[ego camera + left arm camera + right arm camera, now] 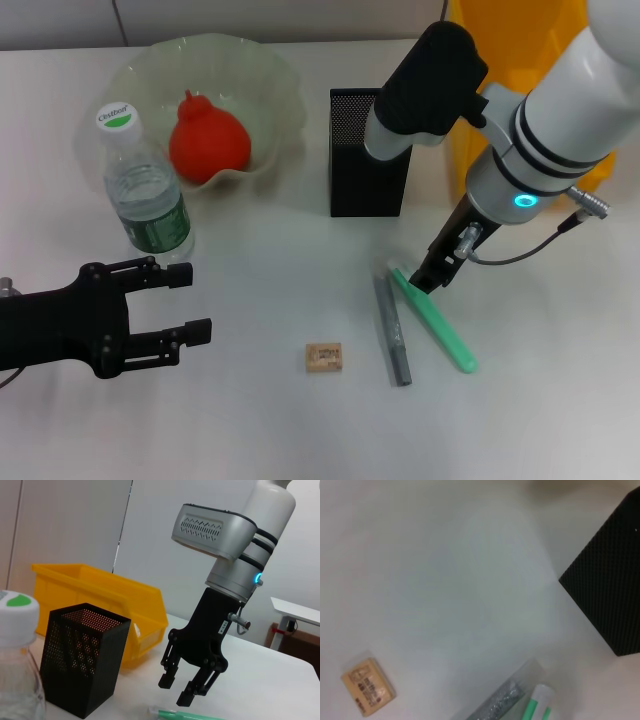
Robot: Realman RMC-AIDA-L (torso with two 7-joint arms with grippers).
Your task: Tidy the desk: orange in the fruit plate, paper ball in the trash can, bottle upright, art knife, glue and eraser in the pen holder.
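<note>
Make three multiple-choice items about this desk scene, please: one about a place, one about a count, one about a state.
1. Where is the orange?
A. in the fruit plate
B. beside the eraser
C. inside the pen holder

2. How many of the three small items (eraser, art knife, glue) lie on the table outside the pen holder?
A. one
B. two
C. three

3. How is the bottle standing?
A. lying on its side
B. upright
C. held in the air by the left gripper

Answers:
1. A: the head view shows the orange resting in the plate.
2. C: all three lie on the table in front of the holder; the right gripper is closing at the glue's end.
3. B: its cap faces up, and the open left gripper is beside it, not touching.
</note>
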